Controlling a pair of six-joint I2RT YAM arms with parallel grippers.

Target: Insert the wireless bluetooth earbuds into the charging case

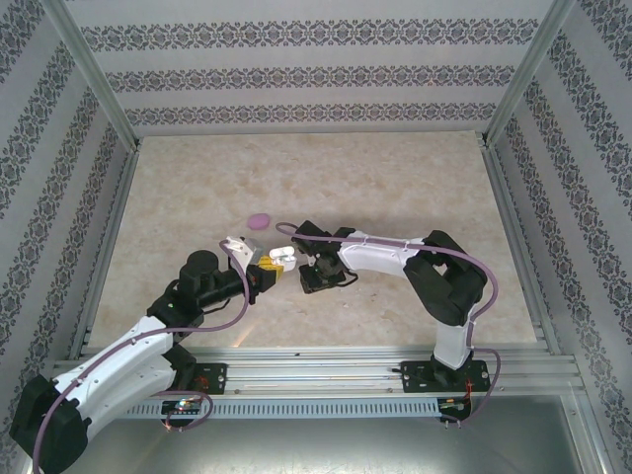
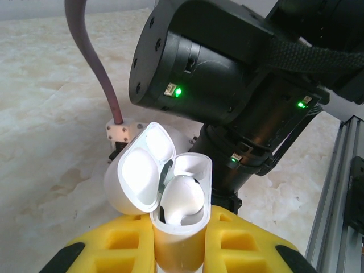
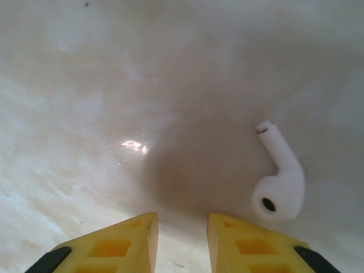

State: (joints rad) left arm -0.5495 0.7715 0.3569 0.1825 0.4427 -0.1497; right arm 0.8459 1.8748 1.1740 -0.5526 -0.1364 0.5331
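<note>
My left gripper (image 2: 179,230) is shut on the white charging case (image 2: 177,242), which stands upright between the yellow fingers (image 2: 250,242) with its lid (image 2: 139,176) swung open to the left. One white earbud (image 2: 183,196) sits in the case's near slot. In the top view the case (image 1: 280,254) is held just left of my right gripper (image 1: 318,276). A second white earbud (image 3: 280,185) lies on the table, stem pointing away. My right gripper (image 3: 182,230) hovers low over the table just left of it, open, with nothing between its fingers.
A small purple oval case (image 1: 259,220) lies on the marble table (image 1: 395,188) beyond the left gripper. The right arm's black wrist (image 2: 227,74) looms close behind the held case. Metal rails (image 1: 326,360) edge the table.
</note>
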